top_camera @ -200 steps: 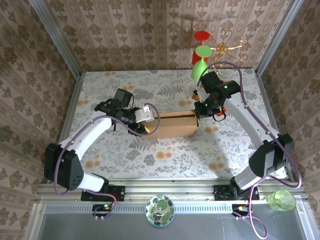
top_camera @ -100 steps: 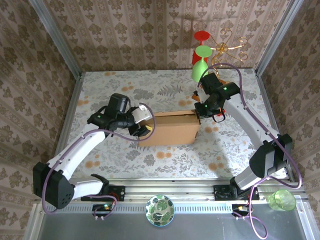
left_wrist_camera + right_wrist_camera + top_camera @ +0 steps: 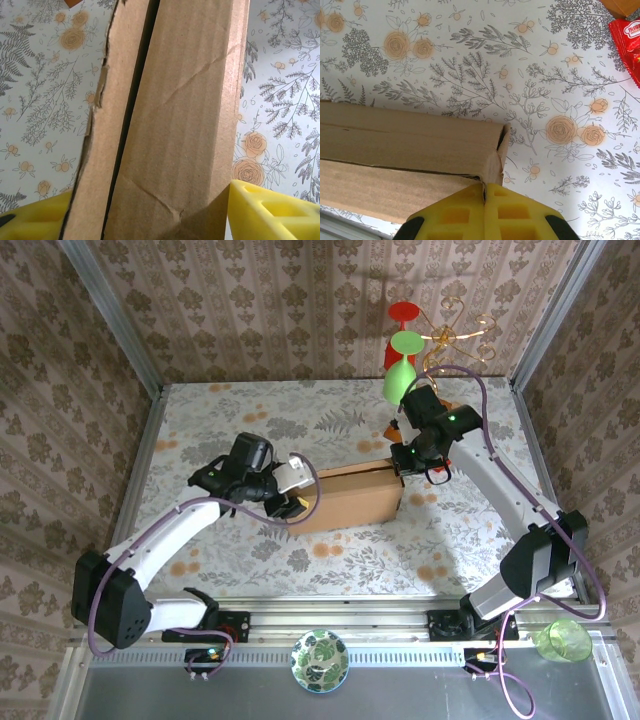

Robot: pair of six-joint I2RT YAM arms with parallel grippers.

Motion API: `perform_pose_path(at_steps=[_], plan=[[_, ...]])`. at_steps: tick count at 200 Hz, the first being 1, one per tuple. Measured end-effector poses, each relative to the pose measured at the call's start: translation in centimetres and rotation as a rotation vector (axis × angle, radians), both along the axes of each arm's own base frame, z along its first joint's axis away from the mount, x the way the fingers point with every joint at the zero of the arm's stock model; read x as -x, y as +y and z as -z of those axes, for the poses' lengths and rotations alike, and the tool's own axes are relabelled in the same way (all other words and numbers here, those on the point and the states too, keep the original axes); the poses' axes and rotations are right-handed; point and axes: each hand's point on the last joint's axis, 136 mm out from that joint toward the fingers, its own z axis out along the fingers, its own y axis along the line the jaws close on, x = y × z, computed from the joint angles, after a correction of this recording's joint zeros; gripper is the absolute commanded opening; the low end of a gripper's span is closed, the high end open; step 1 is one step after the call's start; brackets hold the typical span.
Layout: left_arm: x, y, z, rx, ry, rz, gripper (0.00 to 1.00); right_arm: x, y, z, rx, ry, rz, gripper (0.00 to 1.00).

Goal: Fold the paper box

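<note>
Box-folding, mid-way, I'd say. The paper box [image 3: 350, 498] is held up above the middle of the desk [image 3: 250, 420], already closed up into a long, low block, with one arm at each end.

On the left, my left end effector [image 3: 298, 487] straddles the box's left end. Through the left wrist camera I see the yellow fingers [image 3: 272, 210] one on each side of the cardboard, with a dark slit running between the outer panel and the flap beside it. They flank the box closely, but I can't tell whether they are actually clamping it.

On the right, the right end effector [image 3: 484, 195] is closed, fingers pressed together, tips right up against the near corner of the box's right end. There's a thin gap along the seam there too.

My read: this is the squeezing-shut step, panels brought in but not seated. The next move calls for steady inward pressure from the left while the right braces the far end, so the box doesn't shift in the air.
</note>
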Motion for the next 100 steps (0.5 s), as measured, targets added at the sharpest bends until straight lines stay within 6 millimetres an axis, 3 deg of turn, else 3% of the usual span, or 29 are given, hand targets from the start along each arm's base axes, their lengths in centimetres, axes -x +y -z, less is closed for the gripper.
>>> perform_pose_path(at_steps=[100], plan=[[-0.8, 0.6, 0.8, -0.080, -0.058, -0.046, 0.66, 0.0, 0.5, -1.1, -0.022, 0.028, 0.047, 0.00]])
